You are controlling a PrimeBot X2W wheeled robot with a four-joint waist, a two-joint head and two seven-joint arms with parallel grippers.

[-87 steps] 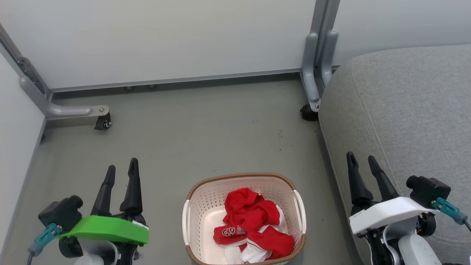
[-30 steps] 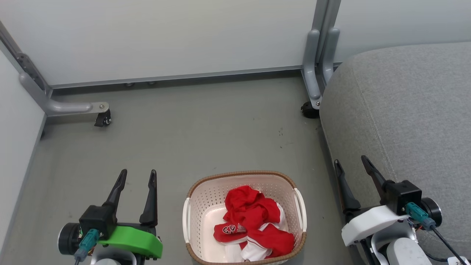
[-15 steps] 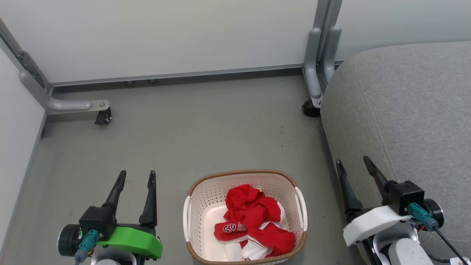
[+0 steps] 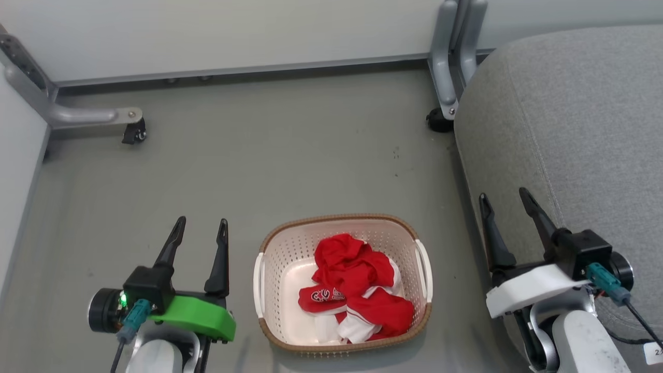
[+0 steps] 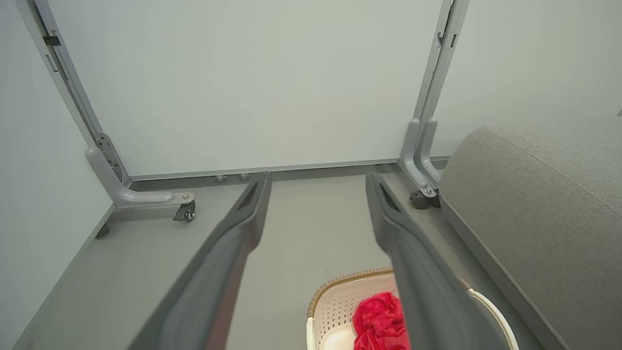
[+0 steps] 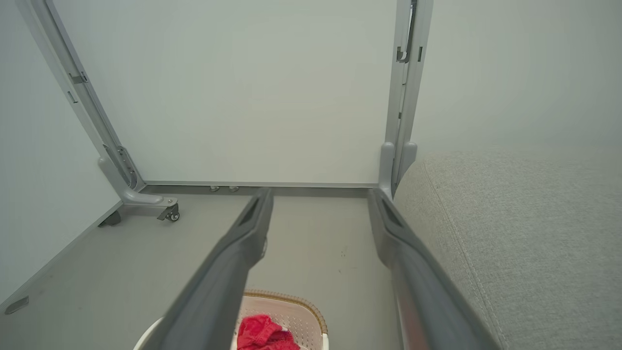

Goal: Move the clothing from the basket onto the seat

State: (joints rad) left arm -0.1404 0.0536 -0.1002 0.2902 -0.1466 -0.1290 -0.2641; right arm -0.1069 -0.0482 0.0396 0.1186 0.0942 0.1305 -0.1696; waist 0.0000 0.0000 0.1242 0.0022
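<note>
The cream perforated basket (image 4: 269, 269) with its brown rim stands on the floor at the lower middle of the head view. Red and white clothing (image 4: 355, 290) lies bunched inside it, one piece showing white lettering. The big grey seat (image 4: 570, 119) fills the right side. My left gripper (image 4: 202, 224) hangs open to the left of the basket, nothing between its fingers. My right gripper (image 4: 505, 196) stands open to the right of the basket, by the seat's edge. The left wrist view catches the basket (image 5: 335, 301), clothing (image 5: 381, 323) and seat (image 5: 539, 204); the right wrist view catches the basket (image 6: 291, 304), clothing (image 6: 262, 333) and seat (image 6: 510, 228).
Pale partition panels close off the back and left. Their grey metal feet with castors (image 4: 133, 135) (image 4: 437, 122) stand on the grey floor (image 4: 290, 155) at the back left and beside the seat's far corner.
The head camera has tipped down, so the whole picture has slid upward. Both grippers stay open beside the basket, and the clothing lies as before.
</note>
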